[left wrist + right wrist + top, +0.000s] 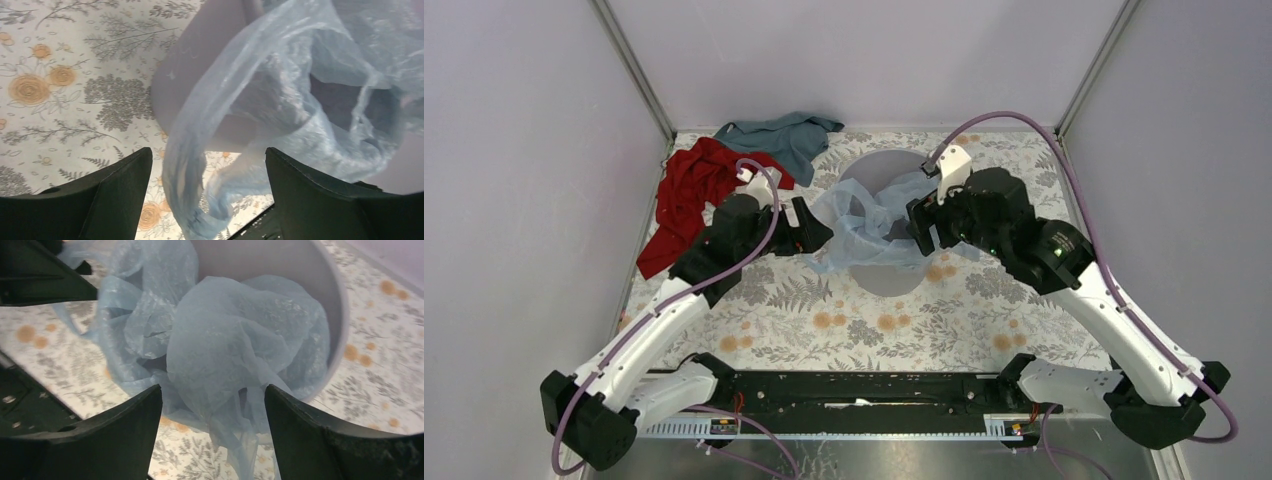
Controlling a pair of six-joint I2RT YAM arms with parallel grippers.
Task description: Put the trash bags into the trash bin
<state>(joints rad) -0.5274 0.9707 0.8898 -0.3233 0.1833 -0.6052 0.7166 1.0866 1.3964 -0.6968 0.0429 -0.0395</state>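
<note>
The light grey trash bin (876, 167) stands at the middle of the flowered table. A pale blue, crinkly trash bag (861, 225) is bunched in its mouth and spills over the left and near rim. My left gripper (812, 233) is at the bin's left side, open. In the left wrist view a loose strand of the bag (300, 100) hangs between the spread fingers of the left gripper (209, 152), beside the bin wall (200, 60). My right gripper (920, 228) is at the bin's right side, open. In the right wrist view the bag (235, 340) fills the bin (340, 325), and a tail hangs unclamped between the right gripper (213, 388) fingers.
A red cloth (689, 195) lies at the back left of the table, with a teal-grey cloth (789, 135) behind it. Pale walls close in the table on three sides. The arms' black mounting rail (854, 385) runs along the near edge.
</note>
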